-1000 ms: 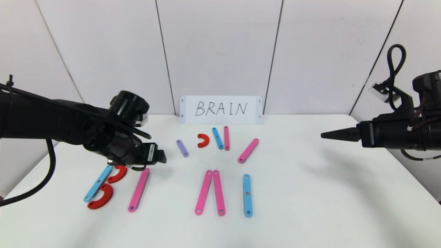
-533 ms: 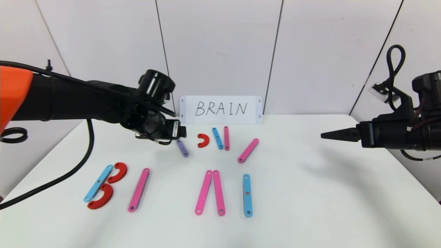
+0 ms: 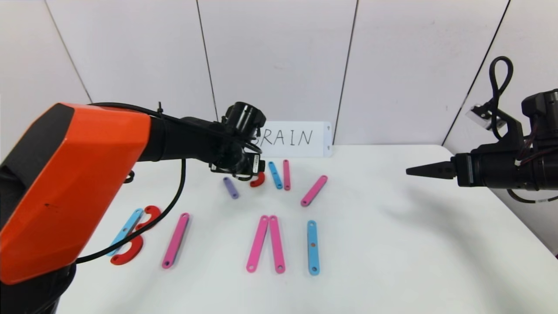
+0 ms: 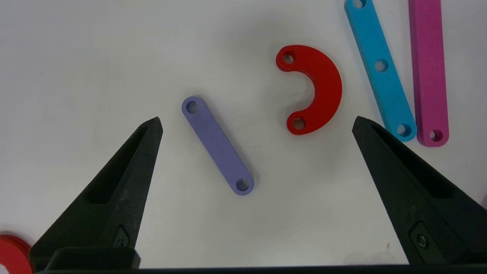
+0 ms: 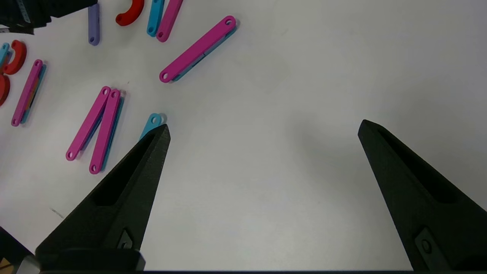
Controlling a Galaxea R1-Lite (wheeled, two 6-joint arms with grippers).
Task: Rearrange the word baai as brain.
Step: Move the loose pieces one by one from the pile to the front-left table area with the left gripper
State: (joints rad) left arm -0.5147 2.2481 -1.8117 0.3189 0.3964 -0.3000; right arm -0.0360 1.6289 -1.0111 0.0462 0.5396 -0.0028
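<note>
Red curve (image 4: pixel 317 89) and purple strip (image 4: pixel 217 144) under open left hand (image 4: pixel 257 123), apparently untouched

B (image 3: pixel 130 235), pink strip (image 3: pixel 175 240), A (image 3: pixel 267 244), I (image 3: pixel 312 247); apparently 5 spares behind.

card (image 3: pixel 296 138) – "b" hidden by left arm | red curve (image 3: pixel 260 179) – part covered | blue strip (image 5: pixel 151 123) – mostly behind finger

Left gripper (image 4: pixel 257 121) spread wide above table (image 4: pixel 95 49); purple strip (image 4: pixel 217 145) and red curve (image 4: pixel 314 89) between fingers, untouched; blue strip (image 4: pixel 380 66), pink strip (image 4: pixel 428 72) side by side beyond curve.
</note>
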